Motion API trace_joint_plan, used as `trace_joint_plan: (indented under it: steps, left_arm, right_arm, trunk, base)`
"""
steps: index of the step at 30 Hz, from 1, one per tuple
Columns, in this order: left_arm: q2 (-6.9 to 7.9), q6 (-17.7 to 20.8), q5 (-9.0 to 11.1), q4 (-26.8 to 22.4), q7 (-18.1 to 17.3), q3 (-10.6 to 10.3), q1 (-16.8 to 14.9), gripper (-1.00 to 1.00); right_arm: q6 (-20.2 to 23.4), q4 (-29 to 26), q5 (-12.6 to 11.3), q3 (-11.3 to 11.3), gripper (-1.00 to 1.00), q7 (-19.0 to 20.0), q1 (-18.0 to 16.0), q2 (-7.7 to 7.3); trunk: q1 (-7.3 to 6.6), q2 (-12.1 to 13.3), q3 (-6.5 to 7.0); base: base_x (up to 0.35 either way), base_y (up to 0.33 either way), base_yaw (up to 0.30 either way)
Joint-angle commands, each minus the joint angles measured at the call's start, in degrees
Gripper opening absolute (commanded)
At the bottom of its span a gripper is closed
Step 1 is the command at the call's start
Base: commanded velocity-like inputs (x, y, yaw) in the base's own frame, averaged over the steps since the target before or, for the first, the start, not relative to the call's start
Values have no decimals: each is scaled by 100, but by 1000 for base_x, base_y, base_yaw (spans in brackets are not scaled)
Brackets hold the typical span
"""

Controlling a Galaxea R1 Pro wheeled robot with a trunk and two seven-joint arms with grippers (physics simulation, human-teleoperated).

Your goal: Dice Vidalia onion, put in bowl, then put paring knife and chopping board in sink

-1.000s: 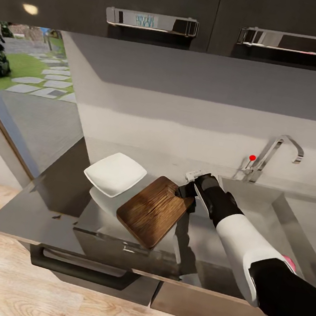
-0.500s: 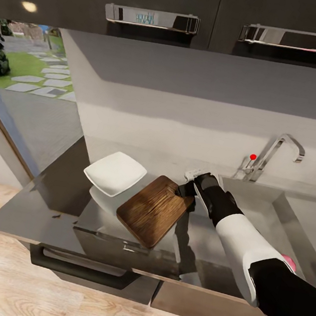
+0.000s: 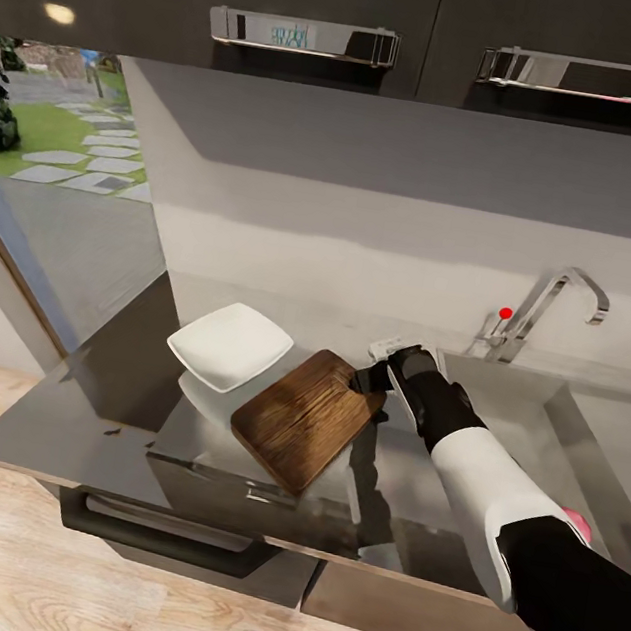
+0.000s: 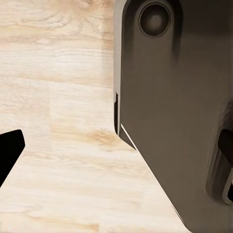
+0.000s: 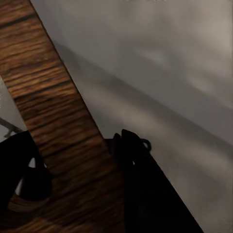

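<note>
My right gripper (image 3: 375, 377) is closed on the far corner of the chopping board (image 3: 305, 417), near the middle of the head frame. In the right wrist view its dark fingers (image 5: 138, 184) sit on both sides of the brown wood (image 5: 58, 121). The board lies tilted on the grey countertop (image 3: 57, 419), its other end towards the front edge. The white bowl (image 3: 229, 346) stands just beside it, to the left. The sink (image 3: 531, 429) with its chrome faucet (image 3: 549, 310) is at the right. About my left gripper I cannot tell; its wrist view shows wooden floor (image 4: 58, 121).
</note>
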Motion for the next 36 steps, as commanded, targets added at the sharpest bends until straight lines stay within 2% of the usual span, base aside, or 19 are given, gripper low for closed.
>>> trace_joint_plan:
  steps: [1, 31, 36]
  left_arm:
    - [1, -19, 37, 5, 1, -25, -3, 100]
    - [-2, -30, 41, 1, 10, -19, -3, 100]
    - [-7, -37, 45, 4, 10, -15, -3, 100]
  right_arm:
    - [10, 72, 149, 13, -100, 33, -1, -3]
    - [10, 65, 175, 5, -100, -11, -1, -111]
    - [10, 70, 169, 12, -100, -11, -1, -185]
  trunk:
    - [2, -3, -7]
    - [2, -3, -7]
    - [2, -3, -7]
  base:
    - [0, 0, 0]
    - [0, 0, 0]
    - [0, 0, 0]
